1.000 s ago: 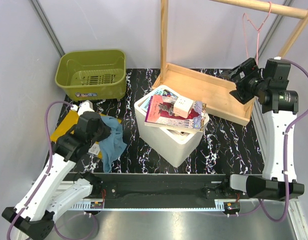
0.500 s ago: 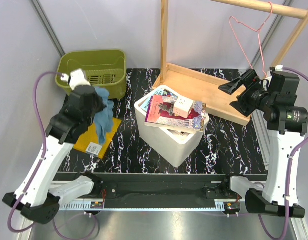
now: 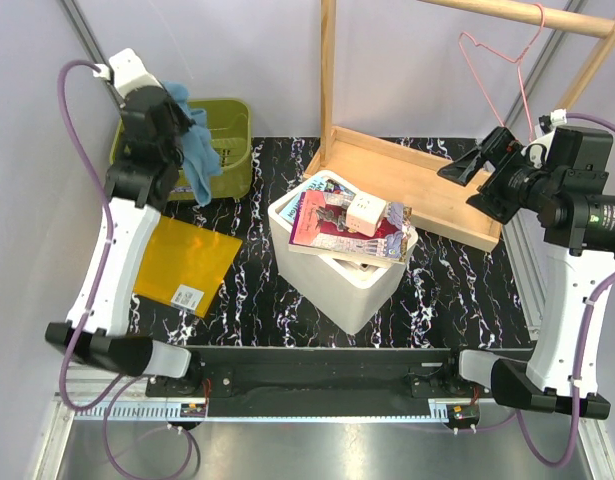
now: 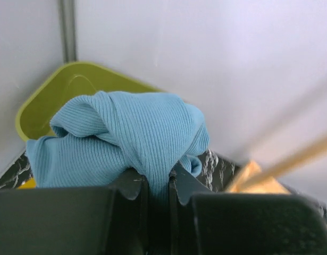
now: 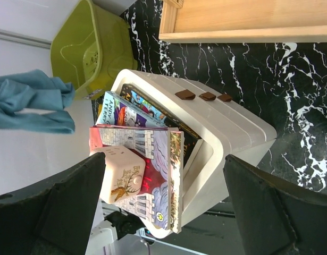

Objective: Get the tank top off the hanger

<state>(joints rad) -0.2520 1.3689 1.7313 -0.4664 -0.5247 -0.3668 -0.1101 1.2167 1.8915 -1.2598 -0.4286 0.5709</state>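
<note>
The teal-blue tank top (image 3: 195,140) hangs crumpled from my left gripper (image 3: 170,118), raised high over the green basket (image 3: 222,140) at the back left. In the left wrist view the fabric (image 4: 126,138) is pinched between the nearly closed jaws of that gripper (image 4: 158,183). It also shows at the left of the right wrist view, the tank top (image 5: 33,103). The pink wire hanger (image 3: 499,70) hangs bare from the wooden rail (image 3: 547,17) at the back right. My right gripper (image 3: 477,165) stands open just below the hanger, with nothing between its fingers (image 5: 62,207).
A white box (image 3: 347,265) holding books and a small cream cube (image 3: 364,213) sits mid-table. A wooden tray (image 3: 427,185) forms the rack's base behind it. A yellow sheet (image 3: 187,262) lies flat at the left. Grey walls close in the back and sides.
My left arm has lifted the tank top from low over the yellow sheet up and back to above the green basket. The right gripper has drawn slightly away from the hanger, which is swinging.
</note>
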